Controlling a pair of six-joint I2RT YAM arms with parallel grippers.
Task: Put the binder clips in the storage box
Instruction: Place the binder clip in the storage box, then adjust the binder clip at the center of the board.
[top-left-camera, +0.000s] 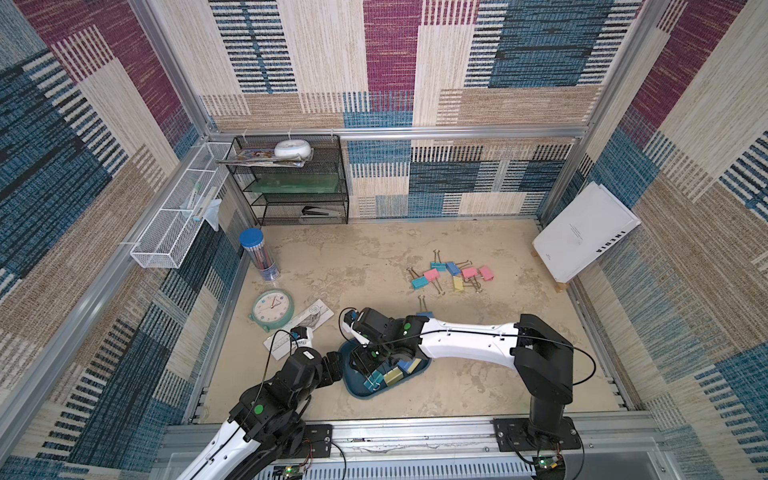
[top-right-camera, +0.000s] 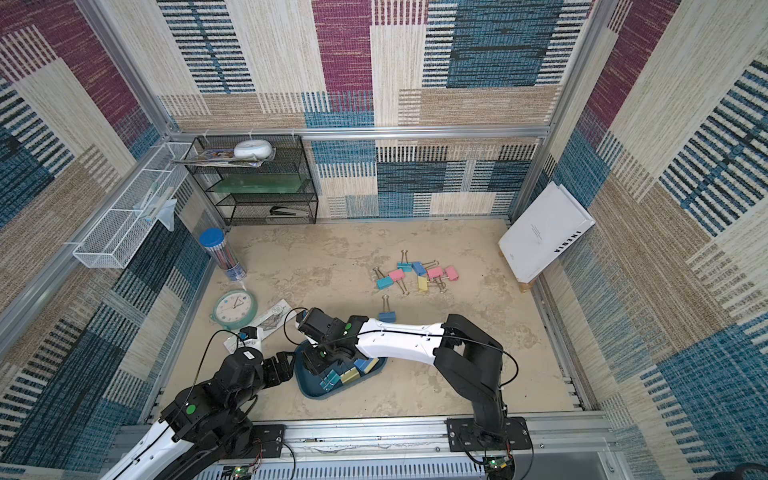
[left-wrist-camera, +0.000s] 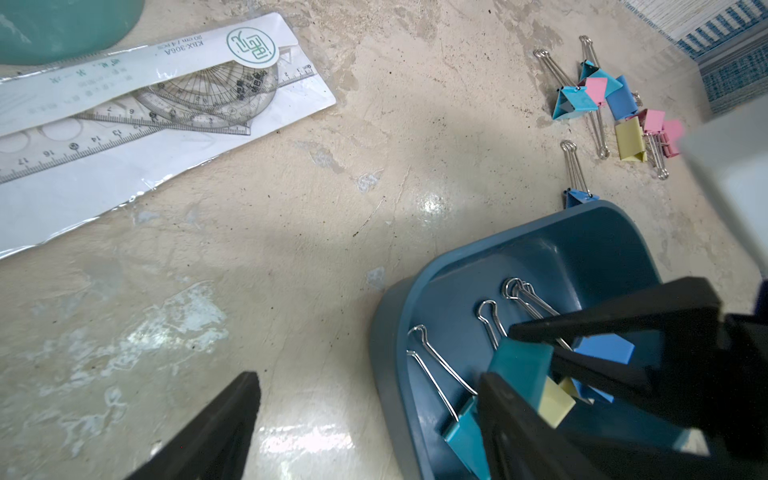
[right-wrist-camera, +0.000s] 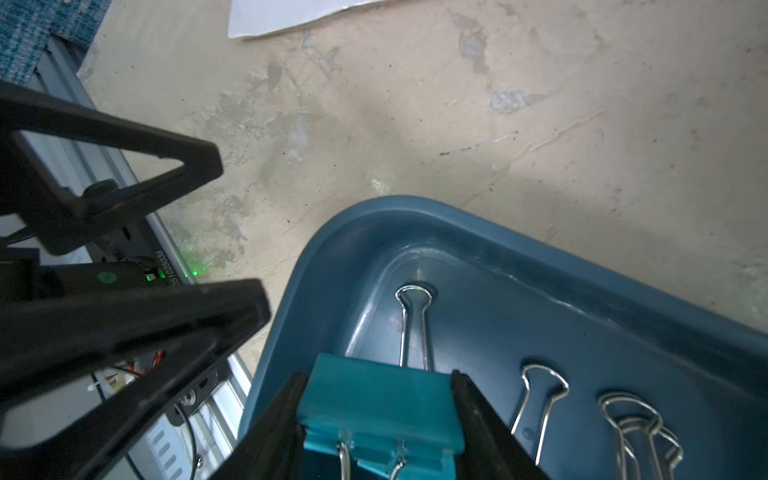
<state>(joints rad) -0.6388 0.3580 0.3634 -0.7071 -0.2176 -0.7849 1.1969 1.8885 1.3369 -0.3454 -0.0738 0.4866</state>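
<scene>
The dark teal-blue storage box (top-left-camera: 358, 393) (top-right-camera: 312, 392) lies near the table's front. My right gripper (right-wrist-camera: 378, 386) (top-left-camera: 366, 368) reaches down into it, opening around a teal binder clip (right-wrist-camera: 380, 401) (top-left-camera: 372, 380) at the sides of its body. Yellow and blue clips (top-left-camera: 397, 373) (left-wrist-camera: 604, 349) lie inside beside it. My left gripper (left-wrist-camera: 368, 378) (top-left-camera: 338, 369) stands open at the box's left end, one finger outside, one over the rim (left-wrist-camera: 415, 286). Several loose binder clips (top-left-camera: 453, 274) (top-right-camera: 419, 276) (left-wrist-camera: 611, 112) lie at the back right. One blue clip (top-left-camera: 424, 311) (left-wrist-camera: 577, 196) sits nearer the box.
A round clock (top-left-camera: 272, 307) and a packet of rulers (top-left-camera: 300, 327) (left-wrist-camera: 158, 108) lie left of the box, with a pencil tube (top-left-camera: 258, 254) behind. A black mesh rack (top-left-camera: 291, 183) and white wire basket (top-left-camera: 178, 216) stand back left. A white book (top-left-camera: 582, 232) leans on the right wall.
</scene>
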